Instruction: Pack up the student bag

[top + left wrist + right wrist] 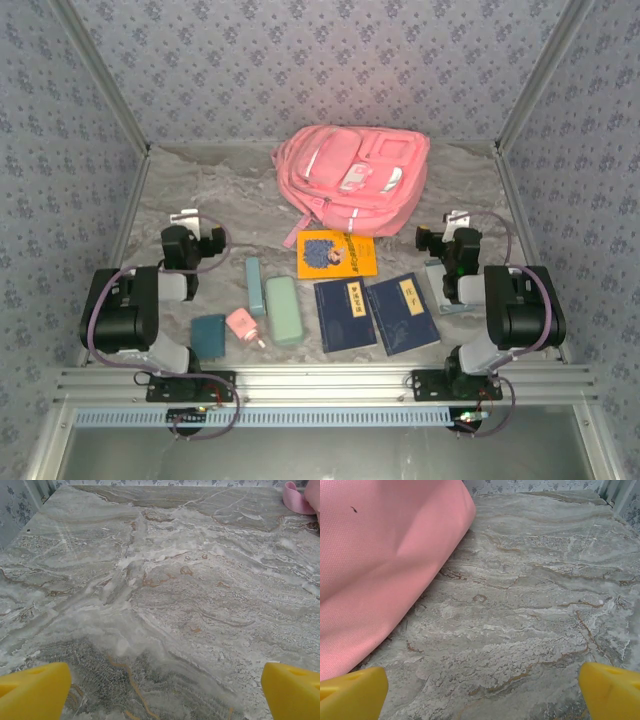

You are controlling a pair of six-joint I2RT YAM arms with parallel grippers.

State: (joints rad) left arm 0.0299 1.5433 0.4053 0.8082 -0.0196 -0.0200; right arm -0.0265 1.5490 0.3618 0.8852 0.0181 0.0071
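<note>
Far centre, student bag [352, 178], lengthwise left-right

Left rear worktop [205, 185]: bare, open passage.
Centre rear: blocked by student bag [352, 175].
Centre front: crowded by orange book [336, 254], blue notebooks [345, 315], mint pencil case [283, 310].
Right rear: bare strip beside bag.

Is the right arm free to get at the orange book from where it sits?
Probably yes: the right gripper is open and empty, and the orange book lies flat in front of the backpack, with bare table between them.
</note>
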